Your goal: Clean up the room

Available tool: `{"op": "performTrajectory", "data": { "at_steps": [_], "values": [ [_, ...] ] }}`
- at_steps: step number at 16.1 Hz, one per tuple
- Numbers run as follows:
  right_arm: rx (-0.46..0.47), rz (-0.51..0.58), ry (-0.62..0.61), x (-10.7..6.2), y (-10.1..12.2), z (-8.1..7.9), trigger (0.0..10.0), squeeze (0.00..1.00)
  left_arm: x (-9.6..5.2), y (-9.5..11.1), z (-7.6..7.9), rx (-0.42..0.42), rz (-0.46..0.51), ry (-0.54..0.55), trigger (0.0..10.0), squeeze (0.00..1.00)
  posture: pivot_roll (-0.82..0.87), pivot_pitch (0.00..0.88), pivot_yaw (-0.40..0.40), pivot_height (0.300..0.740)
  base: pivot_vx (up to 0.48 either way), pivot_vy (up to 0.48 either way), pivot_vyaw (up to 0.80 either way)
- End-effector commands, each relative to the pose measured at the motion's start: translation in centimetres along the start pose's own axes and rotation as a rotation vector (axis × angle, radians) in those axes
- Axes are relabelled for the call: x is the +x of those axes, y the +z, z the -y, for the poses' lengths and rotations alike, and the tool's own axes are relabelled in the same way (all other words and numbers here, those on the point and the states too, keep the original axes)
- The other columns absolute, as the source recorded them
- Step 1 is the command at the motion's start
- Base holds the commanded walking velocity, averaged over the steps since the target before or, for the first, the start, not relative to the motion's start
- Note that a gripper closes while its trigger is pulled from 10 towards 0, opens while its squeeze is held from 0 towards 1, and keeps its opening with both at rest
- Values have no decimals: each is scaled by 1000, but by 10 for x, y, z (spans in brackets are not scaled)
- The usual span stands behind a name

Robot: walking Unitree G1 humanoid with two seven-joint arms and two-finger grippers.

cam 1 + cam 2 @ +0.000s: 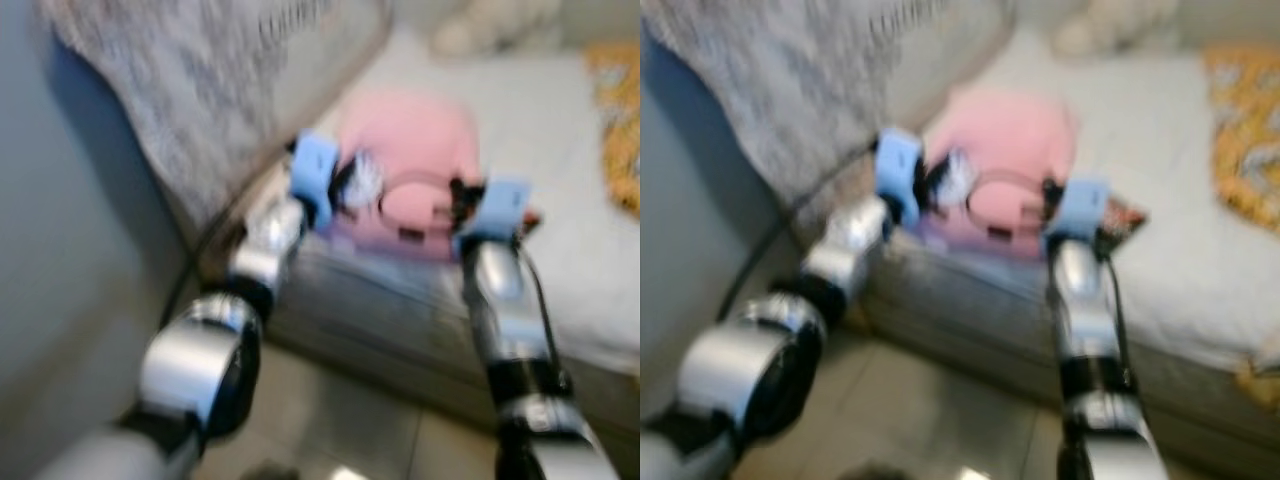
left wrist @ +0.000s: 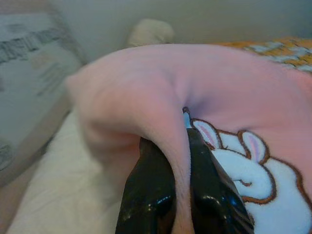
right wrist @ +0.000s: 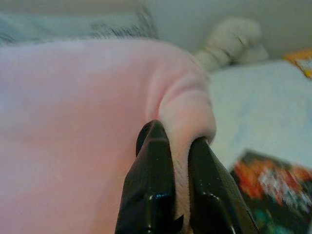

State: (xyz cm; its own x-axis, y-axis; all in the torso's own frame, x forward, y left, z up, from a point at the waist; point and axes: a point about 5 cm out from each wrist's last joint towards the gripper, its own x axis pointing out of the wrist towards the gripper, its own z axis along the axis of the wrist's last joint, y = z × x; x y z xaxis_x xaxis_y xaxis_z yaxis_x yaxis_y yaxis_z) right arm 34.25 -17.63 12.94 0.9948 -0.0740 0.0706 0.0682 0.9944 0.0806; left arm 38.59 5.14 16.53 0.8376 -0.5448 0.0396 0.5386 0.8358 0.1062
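Note:
A pink pillow [image 1: 410, 150] with a white bunny patch [image 2: 263, 180] is held up over the near edge of a light bed [image 1: 540, 110]. Both arms reach forward to it. My left gripper [image 2: 181, 146] is shut on a fold of the pink fabric, seen up close in the left wrist view. My right gripper [image 3: 176, 161] is shut on another fold of the same pink pillow [image 3: 73, 126]. In the head views the left gripper [image 1: 350, 185] holds the pillow's left side and the right gripper [image 1: 460, 205] its right side. The head views are blurred.
A grey speckled blanket [image 1: 190, 90] hangs at the left beside a grey wall. An orange patterned cloth [image 1: 1250, 130] lies at the bed's right. A colourful dark packet [image 3: 273, 187] sits on the bed by the right gripper. A pale stuffed toy [image 3: 234, 41] rests at the back. Tiled floor [image 1: 350, 420] is below.

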Motion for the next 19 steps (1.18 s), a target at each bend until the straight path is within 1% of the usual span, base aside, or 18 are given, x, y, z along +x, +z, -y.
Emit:
{"op": "performTrajectory", "data": {
  "at_steps": [1, 5, 8, 13, 19],
  "values": [
    [1, 10, -38, -1, 0, 8, 10000, 0, 0, 13, -10, 45, 48, 16, 10000, 0, -57, 0, 65, 740, 454, 0, 0],
    [-3, -4, -49, -3, -4, 9, 10000, 0, 3, 15, -7, 48, 45, 1, 10000, 0, -72, 0, 75, 740, 454, 0, 0],
    [-13, -11, -47, -2, -6, 9, 10000, 0, 2, 15, -10, 39, 36, 17, 10000, 0, -74, 0, 75, 740, 444, 0, 0],
    [-19, -21, -53, -3, -9, 13, 10000, 0, 1, 17, -19, 49, 25, 47, 10000, 0, -74, 0, 71, 740, 338, 336, 0],
    [-23, -32, -57, -3, -12, 14, 10000, 0, 1, 21, -27, 73, 7, 66, 10000, 0, -78, 0, 74, 740, 0, 448, 0]
  ]
}}
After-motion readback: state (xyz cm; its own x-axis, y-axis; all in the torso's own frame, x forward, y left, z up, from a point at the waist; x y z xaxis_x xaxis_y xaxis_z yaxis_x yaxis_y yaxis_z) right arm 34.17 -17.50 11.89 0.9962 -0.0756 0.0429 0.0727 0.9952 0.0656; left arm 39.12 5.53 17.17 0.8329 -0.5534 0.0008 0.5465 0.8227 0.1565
